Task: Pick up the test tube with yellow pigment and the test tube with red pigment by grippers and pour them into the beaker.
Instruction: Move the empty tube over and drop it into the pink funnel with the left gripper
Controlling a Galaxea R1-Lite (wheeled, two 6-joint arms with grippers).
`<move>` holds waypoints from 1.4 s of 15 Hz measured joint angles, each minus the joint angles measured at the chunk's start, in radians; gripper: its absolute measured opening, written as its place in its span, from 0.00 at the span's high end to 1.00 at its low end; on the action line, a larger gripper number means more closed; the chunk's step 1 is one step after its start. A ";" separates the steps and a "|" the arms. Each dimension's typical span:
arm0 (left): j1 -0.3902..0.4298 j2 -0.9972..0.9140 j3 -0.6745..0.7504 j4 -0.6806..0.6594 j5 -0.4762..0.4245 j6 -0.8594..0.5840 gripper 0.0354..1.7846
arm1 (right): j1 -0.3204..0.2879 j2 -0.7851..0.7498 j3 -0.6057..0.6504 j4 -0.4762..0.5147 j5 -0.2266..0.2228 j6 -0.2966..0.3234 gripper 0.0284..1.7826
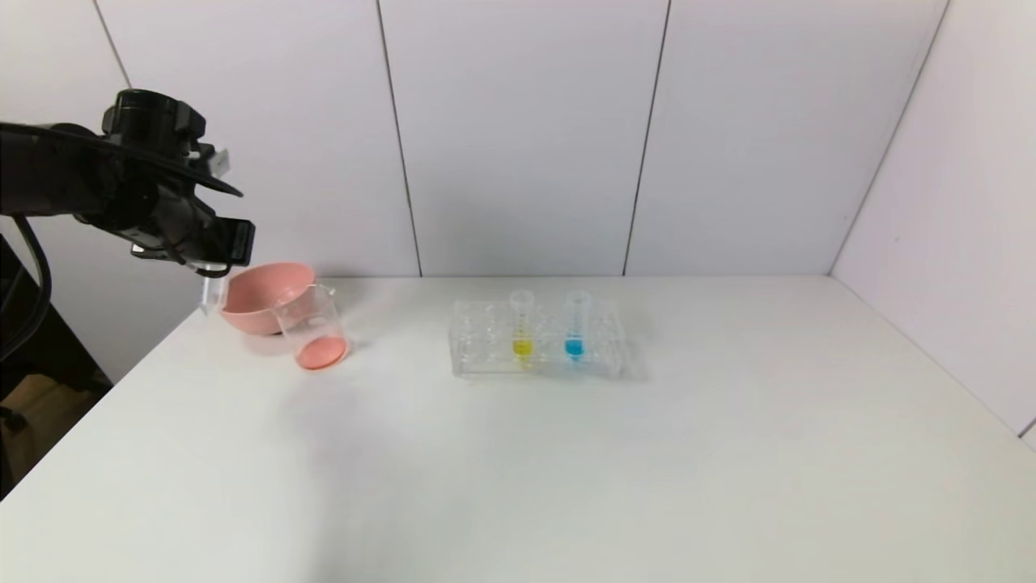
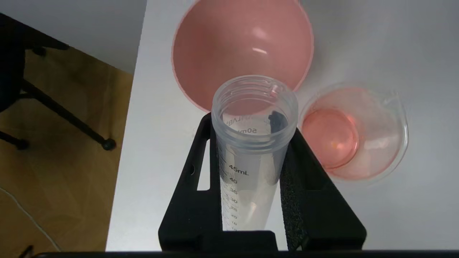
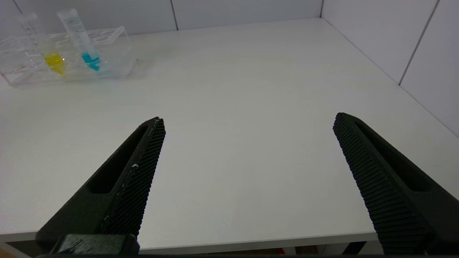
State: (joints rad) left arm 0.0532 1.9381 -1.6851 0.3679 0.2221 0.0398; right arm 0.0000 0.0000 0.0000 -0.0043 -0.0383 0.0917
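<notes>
Left gripper [image 2: 251,200] clamps an emptied test tube with red pigment [image 2: 251,150], mouth facing up, beside the pink bowl [image 2: 215,46] at the worktop's [image 1: 566,470] far-left corner. Beaker [image 1: 316,328] just beside the bowl holds pinkish-red liquid, so red pour looks done. Test tube with yellow pigment [image 1: 522,324] stands upright in the clear rack [image 1: 477,348], next to the blue-liquid tube [image 1: 575,324]. Right gripper [image 3: 247,161] hangs low at the near worktop edge, jaws spread wide, empty. Judgement: drop the spent tube squarely into the bowl, clear of the beaker rim; release low so it doesn't bounce out. Then grip yellow tube mid-body.
</notes>
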 joint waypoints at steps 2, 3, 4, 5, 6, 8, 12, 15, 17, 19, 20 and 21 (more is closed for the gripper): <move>0.003 -0.023 0.146 -0.189 0.045 -0.049 0.75 | 0.000 0.000 0.000 0.000 0.000 0.000 0.04; 0.003 -0.032 0.228 -0.301 0.053 -0.054 0.75 | 0.000 0.000 0.000 0.000 0.000 0.000 0.04; 0.003 -0.038 0.309 -0.427 0.056 -0.056 0.75 | 0.000 0.000 0.000 0.000 0.000 0.000 0.04; 0.003 -0.041 0.390 -0.574 0.061 -0.057 0.75 | 0.000 0.000 0.000 0.000 0.000 0.000 0.04; 0.003 -0.037 0.454 -0.712 0.067 -0.057 0.75 | 0.000 0.000 0.000 0.000 0.000 0.000 0.04; 0.003 -0.010 0.537 -0.964 0.089 -0.061 0.75 | 0.000 0.000 0.000 0.000 0.000 0.000 0.04; 0.001 0.101 0.559 -1.260 0.124 -0.062 0.75 | 0.000 0.000 0.000 0.000 0.000 0.000 0.04; 0.002 0.214 0.489 -1.327 0.143 -0.060 0.75 | 0.000 0.000 0.000 0.000 0.000 0.000 0.04; 0.007 0.278 0.417 -1.331 0.169 -0.059 0.75 | 0.000 0.000 0.000 0.000 0.000 0.000 0.04; 0.011 0.319 0.377 -1.319 0.174 -0.058 0.75 | 0.000 0.000 0.000 0.000 0.000 0.000 0.04; 0.012 0.330 0.370 -1.318 0.174 -0.058 0.75 | 0.000 0.000 0.000 0.000 0.000 0.000 0.04; 0.012 0.338 0.366 -1.318 0.174 -0.057 0.75 | 0.000 0.000 0.000 0.000 0.000 0.000 0.04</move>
State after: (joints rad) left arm 0.0653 2.2760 -1.3189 -0.9504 0.3964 -0.0177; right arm 0.0000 0.0000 0.0000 -0.0043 -0.0383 0.0917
